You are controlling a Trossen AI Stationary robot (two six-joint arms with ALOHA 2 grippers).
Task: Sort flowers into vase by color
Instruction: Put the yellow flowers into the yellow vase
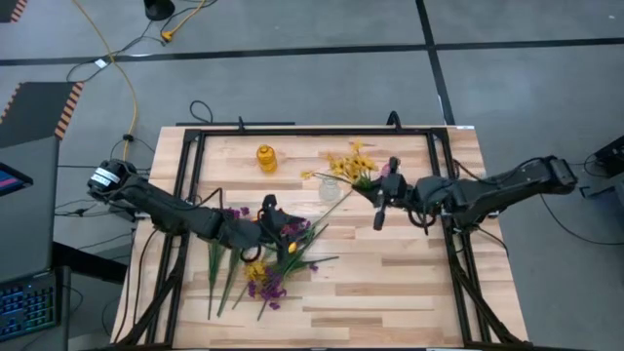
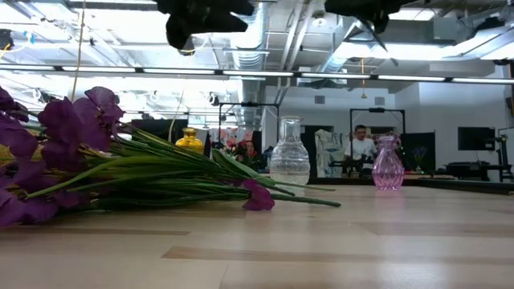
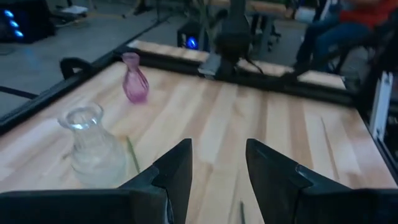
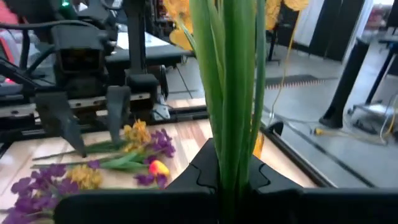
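My right gripper (image 4: 230,171) is shut on a bunch of yellow flowers (image 1: 353,164), held over the table's far middle near the clear vase (image 1: 330,188). The other flowers (image 1: 268,263), purple and yellow with green stems, lie in a pile on the table's near left part. My left gripper (image 3: 217,155) stands open above that pile (image 2: 120,168) with nothing between its fingers. A yellow vase (image 1: 265,158) and a pink vase (image 3: 134,79) stand upright toward the far edge. My right gripper pinches several green stems (image 4: 231,146) together between its two fingers. The fingers come about level from the table's right and lie across the stems. The stems rise from the fingers to the yellow blooms (image 4: 180,25), clear of the table; their lower ends are hidden by the gripper.
A single green stem (image 3: 132,155) lies on the wood beside the clear vase (image 3: 90,146). A black frame (image 1: 185,195) runs around the tabletop. People sit in the room beyond the far edge (image 2: 361,144).
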